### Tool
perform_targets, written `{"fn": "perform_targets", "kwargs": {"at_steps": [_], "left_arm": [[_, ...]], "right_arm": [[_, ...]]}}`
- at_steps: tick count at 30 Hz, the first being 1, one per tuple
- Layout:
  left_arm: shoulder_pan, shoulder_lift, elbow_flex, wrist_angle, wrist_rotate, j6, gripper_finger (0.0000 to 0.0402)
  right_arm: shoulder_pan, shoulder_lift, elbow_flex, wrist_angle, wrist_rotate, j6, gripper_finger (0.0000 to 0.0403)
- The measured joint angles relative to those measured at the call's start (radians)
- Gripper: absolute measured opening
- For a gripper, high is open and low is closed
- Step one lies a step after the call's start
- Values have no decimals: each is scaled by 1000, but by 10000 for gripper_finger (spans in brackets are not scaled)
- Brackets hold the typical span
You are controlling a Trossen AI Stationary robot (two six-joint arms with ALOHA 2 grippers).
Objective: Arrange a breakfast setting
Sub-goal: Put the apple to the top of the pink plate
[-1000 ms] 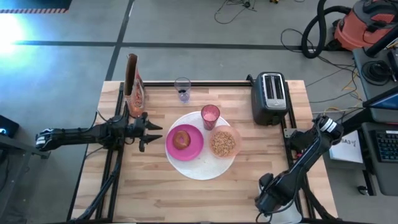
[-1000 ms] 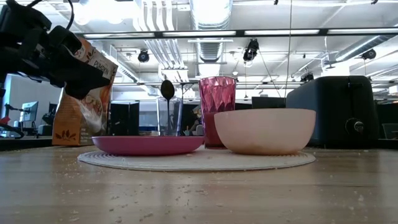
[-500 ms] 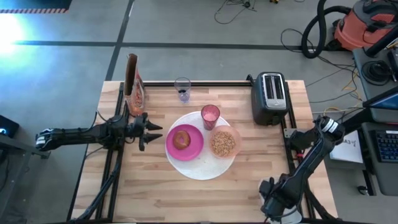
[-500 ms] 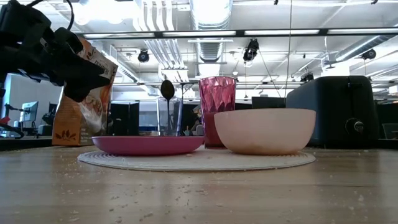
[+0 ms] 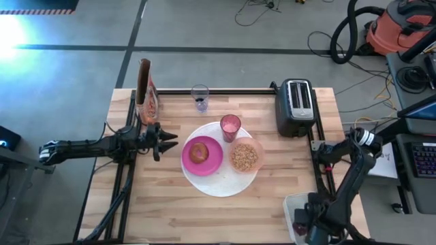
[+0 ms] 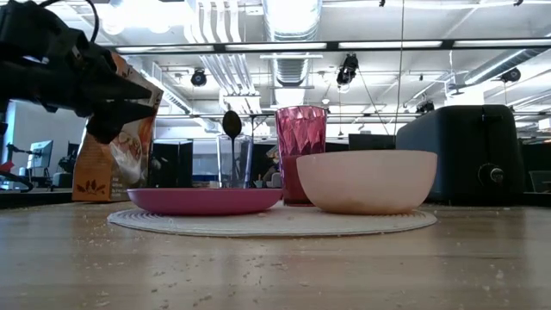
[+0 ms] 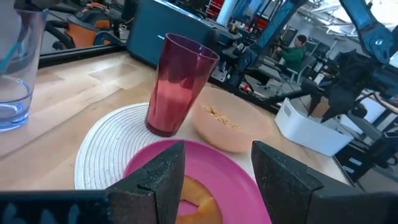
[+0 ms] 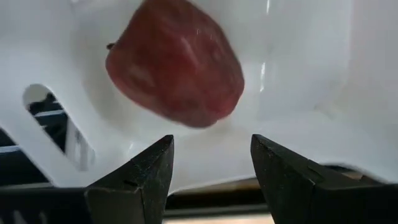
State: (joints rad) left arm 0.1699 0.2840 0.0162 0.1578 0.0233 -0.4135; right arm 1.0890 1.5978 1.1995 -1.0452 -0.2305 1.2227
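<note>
The right gripper (image 8: 211, 180) has moved over a white bin (image 5: 294, 204) at the surface's near edge, well off the big white round disc (image 5: 219, 181), fingers apart above the small dark-red fruit (image 8: 177, 68), seen clearly only from its wrist. The left gripper (image 5: 167, 141), fingers apart and empty, waits just beside the disc.

A magenta plate (image 6: 204, 201) and pale bowl (image 6: 366, 180) sit on a white round mat (image 6: 272, 221), pink tumbler (image 6: 300, 153) behind.

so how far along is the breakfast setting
Mostly laid: the pink plate with bread, the bowl and the tumbler sit on the white mat. In hand: the right pincer is open over a red fruit in a white bin. Left: fetching that fruit; the spoon stands in a clear glass. The left pincer waits beside the plate.
</note>
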Motion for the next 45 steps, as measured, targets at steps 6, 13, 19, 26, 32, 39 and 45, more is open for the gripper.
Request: {"fn": "perform_targets", "kwargs": {"at_steps": [6, 13, 19, 26, 32, 39, 45], "left_arm": [[0, 0, 0, 31, -16, 2, 169], [0, 2, 0, 36, -16, 2, 169], [0, 2, 0, 36, -62, -18, 169], [0, 2, 0, 36, -119, -18, 169], [0, 2, 0, 36, -119, -18, 169], [0, 2, 0, 36, -120, -17, 169], [0, 3, 0, 36, -121, -16, 169]], "right_arm": [[34, 0, 0, 4, 129, -49, 203], [33, 2, -1, 68, 233, -183, 203], [33, 2, -16, 147, 234, -276, 203], [33, 0, -42, 216, 222, -304, 203], [33, 0, -45, 291, 143, -352, 203], [32, 14, -70, 316, 149, -359, 203], [32, 17, -143, 385, 144, -366, 203]]}}
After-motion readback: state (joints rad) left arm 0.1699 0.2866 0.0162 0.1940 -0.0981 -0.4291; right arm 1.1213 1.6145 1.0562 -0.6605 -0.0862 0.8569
